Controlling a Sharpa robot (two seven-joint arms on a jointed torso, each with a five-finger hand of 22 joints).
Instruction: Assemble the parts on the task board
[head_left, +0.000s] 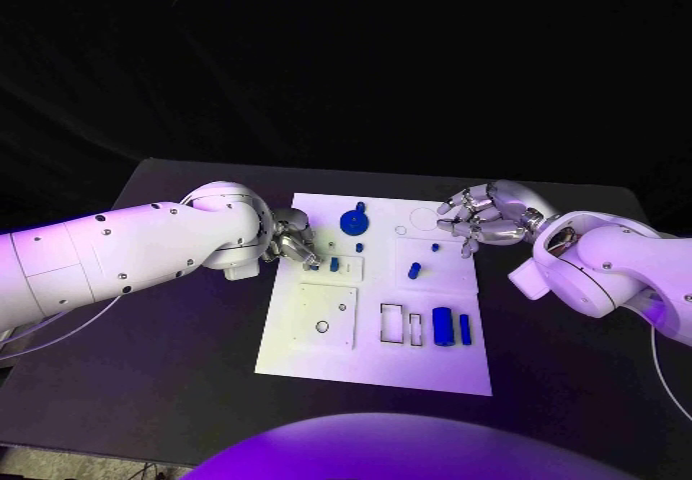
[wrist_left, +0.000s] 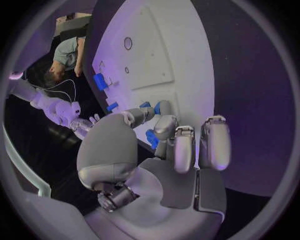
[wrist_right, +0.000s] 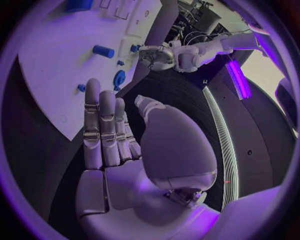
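Your left hand (head_left: 293, 243) pinches a small blue part (wrist_left: 152, 139) over the task board's (head_left: 375, 350) left edge; your right hand (head_left: 480, 220) hovers empty, fingers apart, at its far right corner.

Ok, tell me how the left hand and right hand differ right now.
The left hand is at the board's left edge with its fingertips at a small blue part, though it is unclear whether it grips it. The right hand is by the far right corner and holds nothing. The left hand's fingers curl, while the right hand's lie straight, side by side. Both are silver.
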